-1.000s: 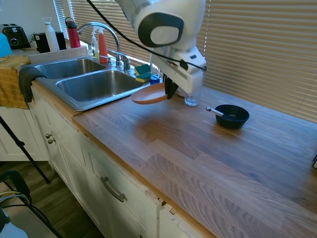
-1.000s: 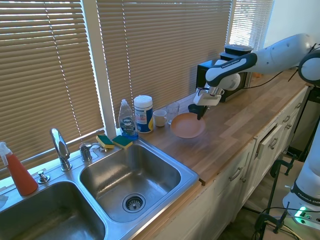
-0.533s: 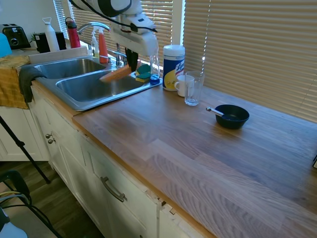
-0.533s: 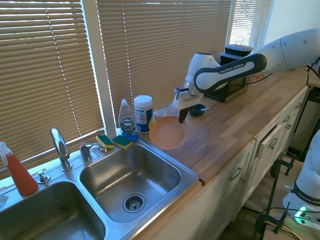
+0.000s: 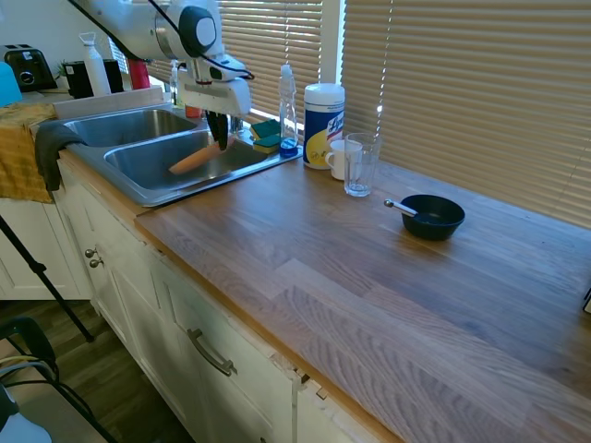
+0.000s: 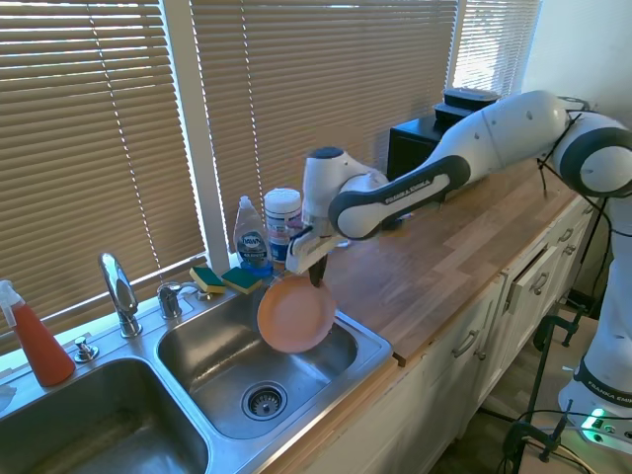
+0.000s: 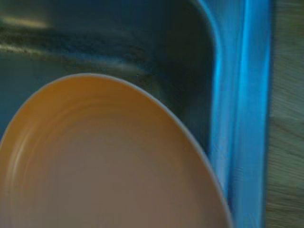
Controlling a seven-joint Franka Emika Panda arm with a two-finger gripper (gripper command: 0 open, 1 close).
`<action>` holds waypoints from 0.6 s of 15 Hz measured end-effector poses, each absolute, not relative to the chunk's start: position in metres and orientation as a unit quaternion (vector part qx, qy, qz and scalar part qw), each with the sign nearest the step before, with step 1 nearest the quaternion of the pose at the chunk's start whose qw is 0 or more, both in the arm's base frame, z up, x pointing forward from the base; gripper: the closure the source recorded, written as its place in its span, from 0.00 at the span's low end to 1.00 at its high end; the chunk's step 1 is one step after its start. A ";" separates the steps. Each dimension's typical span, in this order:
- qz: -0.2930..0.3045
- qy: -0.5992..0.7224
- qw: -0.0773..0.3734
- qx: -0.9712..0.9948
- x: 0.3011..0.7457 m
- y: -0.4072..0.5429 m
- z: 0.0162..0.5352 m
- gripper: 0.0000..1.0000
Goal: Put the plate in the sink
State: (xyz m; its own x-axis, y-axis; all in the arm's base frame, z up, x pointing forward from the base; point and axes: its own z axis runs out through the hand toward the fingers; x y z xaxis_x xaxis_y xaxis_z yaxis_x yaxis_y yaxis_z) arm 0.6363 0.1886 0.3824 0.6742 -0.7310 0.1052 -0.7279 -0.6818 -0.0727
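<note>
over the sink (image 5: pixel 138 175), the hand (image 6: pixel 314 277) grips the tilted plate (image 6: pixel 295 315) by its rim.

black bowl (image 5: pixel 432 217) | glass (image 5: pixel 358 164) | wipes canister (image 5: pixel 323 113) | sponges (image 5: pixel 267 136)

White rounded arm segments with grey-black joint bands; dark lettering along the forearm; black cable.

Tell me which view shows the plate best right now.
The second exterior view: the whole plate shows, tilted, held at its rim by the gripper over the sink. The first exterior view shows it nearly edge-on. The wrist view shows only part of it, blurred.
</note>
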 end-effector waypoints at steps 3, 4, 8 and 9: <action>-0.054 0.388 -0.017 -0.920 0.646 0.219 0.341 1.00; -0.054 0.384 -0.025 -0.921 0.649 0.231 0.329 1.00; -0.050 0.379 -0.047 -0.923 0.661 0.265 0.305 0.00; -0.048 0.379 -0.051 -0.923 0.664 0.268 0.301 0.00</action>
